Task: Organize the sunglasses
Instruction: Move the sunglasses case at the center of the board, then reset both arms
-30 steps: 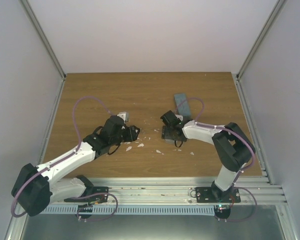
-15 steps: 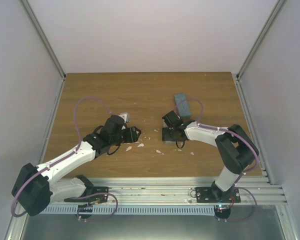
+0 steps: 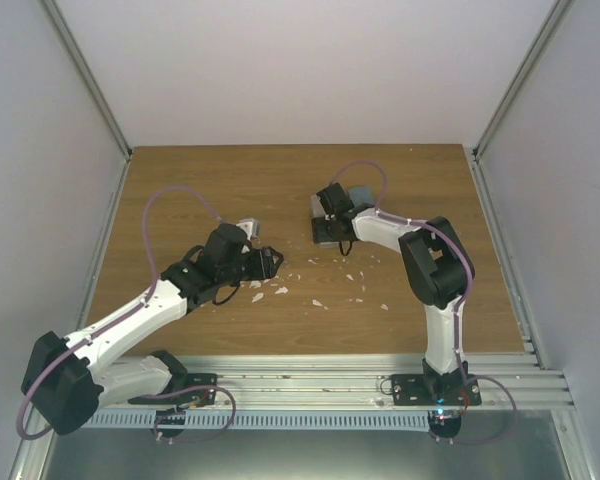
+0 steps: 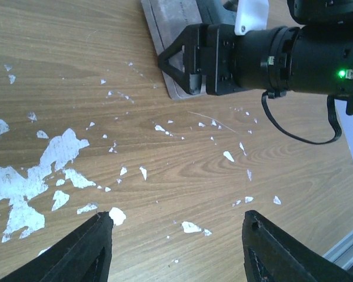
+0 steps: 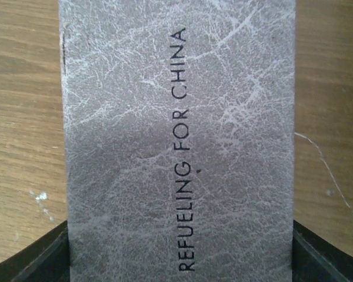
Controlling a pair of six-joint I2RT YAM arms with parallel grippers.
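Two tools differ: the right tool (image 3: 330, 220) clamps the grey case (image 5: 179, 117) across its width, probably to move it; the left tool (image 4: 176, 249) stands open, empty.

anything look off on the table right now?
Yes: the brown wood-grain tabletop is chipped. White flakes scatter between the arms, and the largest bare patch is near the left gripper. A hair-thin strand lies beside the grey textured case. No sunglasses show in any view.
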